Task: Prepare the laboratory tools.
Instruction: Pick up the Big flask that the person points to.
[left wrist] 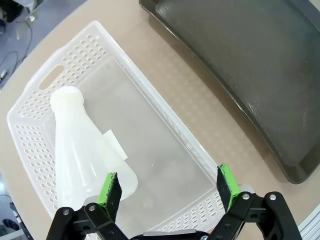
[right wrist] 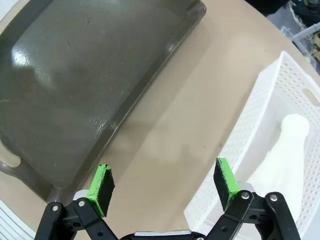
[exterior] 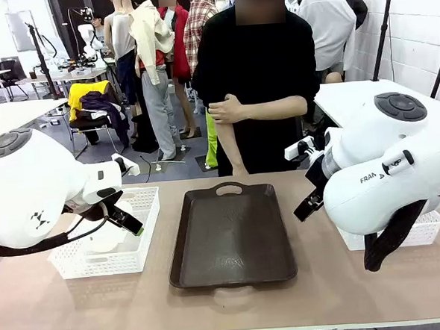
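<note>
Left gripper angled downward, jaws wide apart. Right gripper also downward, jaws spread wide. Neither grips anything.

Bright, even light from overhead, with soft shadows. Right wrist view: a pale glare patch sits on the dark tray, far ahead and left of the right gripper. A diffuse shadow edges the tray's rim on the table. Left wrist view: the translucent flask, beside the left gripper, glows evenly and sharply. Wide-angle distortion bows the basket rim near the frame's edge.
</note>
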`<state>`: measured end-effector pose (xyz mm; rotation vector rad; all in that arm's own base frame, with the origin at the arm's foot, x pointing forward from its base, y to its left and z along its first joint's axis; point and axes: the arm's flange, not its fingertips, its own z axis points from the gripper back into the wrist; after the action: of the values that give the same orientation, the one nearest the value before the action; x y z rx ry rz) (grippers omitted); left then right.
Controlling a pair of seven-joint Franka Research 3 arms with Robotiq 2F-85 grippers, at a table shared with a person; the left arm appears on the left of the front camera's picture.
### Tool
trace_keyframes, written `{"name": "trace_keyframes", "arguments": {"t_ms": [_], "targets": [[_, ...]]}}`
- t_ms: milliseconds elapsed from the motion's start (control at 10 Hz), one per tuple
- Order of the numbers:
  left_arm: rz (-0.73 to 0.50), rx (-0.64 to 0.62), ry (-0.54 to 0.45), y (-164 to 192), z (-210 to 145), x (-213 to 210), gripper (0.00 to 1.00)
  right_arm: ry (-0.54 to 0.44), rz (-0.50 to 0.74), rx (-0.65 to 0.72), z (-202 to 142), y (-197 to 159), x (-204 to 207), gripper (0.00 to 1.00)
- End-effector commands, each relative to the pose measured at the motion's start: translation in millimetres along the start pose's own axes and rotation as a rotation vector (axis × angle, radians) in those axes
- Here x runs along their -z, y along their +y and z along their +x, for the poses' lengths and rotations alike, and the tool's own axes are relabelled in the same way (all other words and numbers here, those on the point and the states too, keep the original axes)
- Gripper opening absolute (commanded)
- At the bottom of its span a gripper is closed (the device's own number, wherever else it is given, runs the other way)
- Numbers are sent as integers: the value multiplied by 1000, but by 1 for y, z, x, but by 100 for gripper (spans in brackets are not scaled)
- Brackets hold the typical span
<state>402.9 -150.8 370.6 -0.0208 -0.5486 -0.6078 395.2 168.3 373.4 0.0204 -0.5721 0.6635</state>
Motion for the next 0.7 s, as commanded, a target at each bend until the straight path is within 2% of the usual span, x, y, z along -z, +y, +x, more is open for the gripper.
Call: {"name": "trace_keyframes", "arguments": {"t_ms": [0, 600], "targets": [[0, 0, -1, 0, 0, 0, 100, 0, 0, 0, 0, 0, 0, 100], [0, 0, -1, 0, 0, 0, 100, 0, 0, 0, 0, 0, 0, 100]]}}
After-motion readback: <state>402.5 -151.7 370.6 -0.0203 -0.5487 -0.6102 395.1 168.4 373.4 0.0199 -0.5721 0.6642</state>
